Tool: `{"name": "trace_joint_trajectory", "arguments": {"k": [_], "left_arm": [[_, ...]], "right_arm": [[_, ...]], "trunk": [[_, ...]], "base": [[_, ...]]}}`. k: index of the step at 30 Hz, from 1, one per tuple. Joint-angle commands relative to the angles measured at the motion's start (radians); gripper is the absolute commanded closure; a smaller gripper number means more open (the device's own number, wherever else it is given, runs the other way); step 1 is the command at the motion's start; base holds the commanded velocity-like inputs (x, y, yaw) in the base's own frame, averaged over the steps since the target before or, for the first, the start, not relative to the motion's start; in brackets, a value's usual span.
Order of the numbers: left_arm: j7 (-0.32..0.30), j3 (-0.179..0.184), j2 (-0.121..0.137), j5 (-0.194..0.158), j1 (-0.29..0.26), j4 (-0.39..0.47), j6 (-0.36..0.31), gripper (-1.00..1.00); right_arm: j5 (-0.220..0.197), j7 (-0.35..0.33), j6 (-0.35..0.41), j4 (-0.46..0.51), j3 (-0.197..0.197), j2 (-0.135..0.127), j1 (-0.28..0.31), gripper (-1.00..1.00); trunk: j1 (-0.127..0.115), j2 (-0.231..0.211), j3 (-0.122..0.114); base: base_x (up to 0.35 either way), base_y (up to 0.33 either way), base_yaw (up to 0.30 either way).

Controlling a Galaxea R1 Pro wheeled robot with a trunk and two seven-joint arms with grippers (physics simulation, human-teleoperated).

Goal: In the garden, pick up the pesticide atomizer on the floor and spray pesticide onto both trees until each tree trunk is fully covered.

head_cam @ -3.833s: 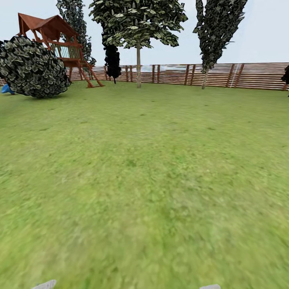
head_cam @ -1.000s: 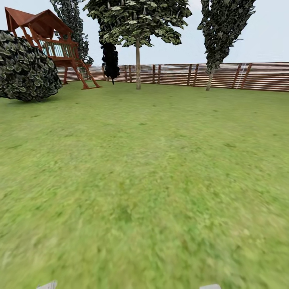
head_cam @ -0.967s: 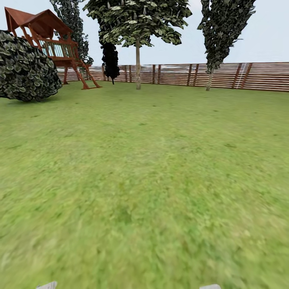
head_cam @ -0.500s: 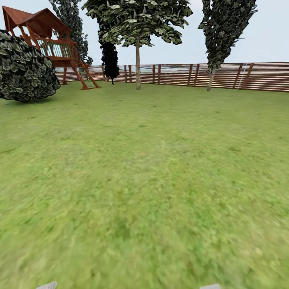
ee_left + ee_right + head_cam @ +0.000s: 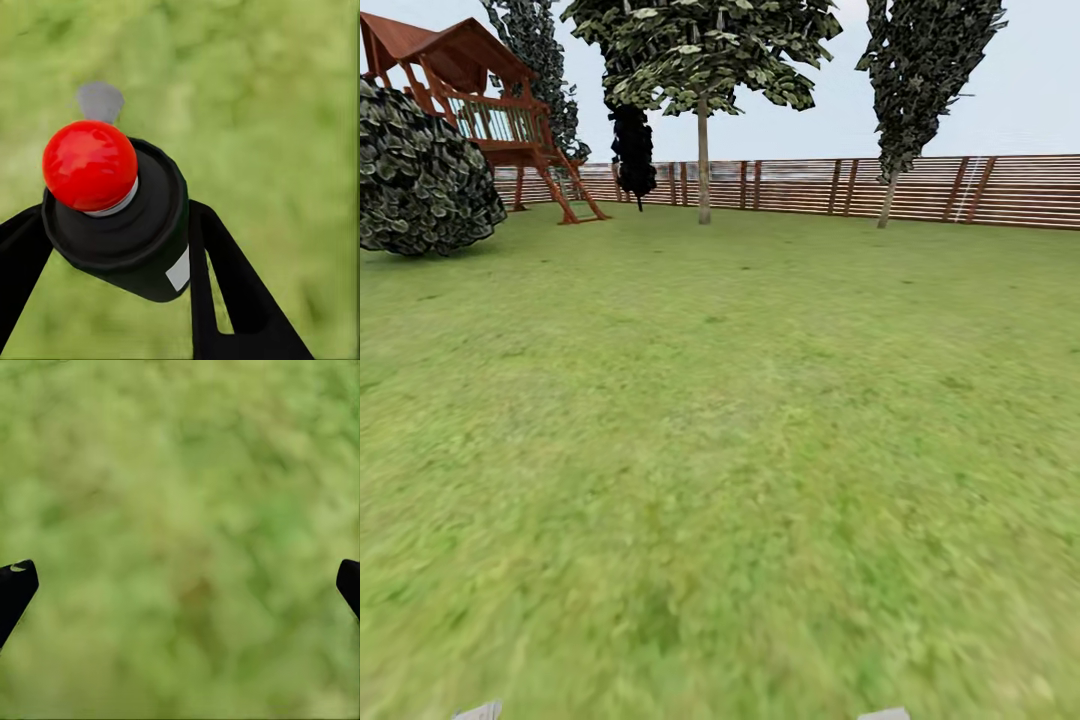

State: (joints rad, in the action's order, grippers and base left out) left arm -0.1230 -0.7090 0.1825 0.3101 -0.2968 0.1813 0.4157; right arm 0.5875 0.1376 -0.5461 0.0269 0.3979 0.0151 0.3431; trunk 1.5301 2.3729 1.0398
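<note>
My left gripper point(image 5: 120, 219) is shut on the pesticide atomizer point(image 5: 146, 232), a black can with a round red top point(image 5: 90, 165), and its black fingers point(image 5: 225, 285) press the can's sides over blurred grass. In the right wrist view my right gripper point(image 5: 180, 585) is open with nothing in it, its two black fingertips point(image 5: 15, 585) far apart above the lawn. In the head view, one tree point(image 5: 700, 50) with a light green crown and a slim bare trunk point(image 5: 703, 165) stands far ahead by the fence.
The green lawn point(image 5: 740, 430) stretches to a brown slat fence point(image 5: 960, 190). At the far left are a big dark bush point(image 5: 420, 175) and a red wooden playhouse point(image 5: 490, 110). A dark narrow tree point(image 5: 920, 70) stands at the back right.
The whole head view has crept forward and turned slightly, so the bush and playhouse slide towards the left edge. Nothing in the garden itself has moved.
</note>
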Motion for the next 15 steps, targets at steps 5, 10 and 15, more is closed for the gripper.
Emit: {"name": "trace_joint_trajectory", "arguments": {"k": [5, 10, 15], "left_arm": [[-0.006, -0.009, 0.0, 0.006, -0.001, -0.001, 0.003, 1.0], [-0.006, -0.009, 0.0, 0.006, -0.001, -0.001, 0.003, 1.0], [-0.006, -0.009, 0.0, 0.006, -0.001, -0.002, 0.003, 1.0]], "right_arm": [[0.011, 0.007, -0.002, -0.001, 0.004, 0.0, 0.001, -1.0], [0.011, 0.008, -0.002, -0.001, 0.004, 0.0, 0.001, -1.0], [0.011, 0.008, -0.002, -0.001, 0.004, 0.0, 0.001, -1.0]], "trunk": [[0.0, 0.0, 0.001], [0.0, 0.0, 0.001], [0.0, 0.0, 0.001]], "base": [[0.338, 0.0, 0.0], [0.338, 0.0, 0.0], [0.338, 0.0, 0.0]]}}
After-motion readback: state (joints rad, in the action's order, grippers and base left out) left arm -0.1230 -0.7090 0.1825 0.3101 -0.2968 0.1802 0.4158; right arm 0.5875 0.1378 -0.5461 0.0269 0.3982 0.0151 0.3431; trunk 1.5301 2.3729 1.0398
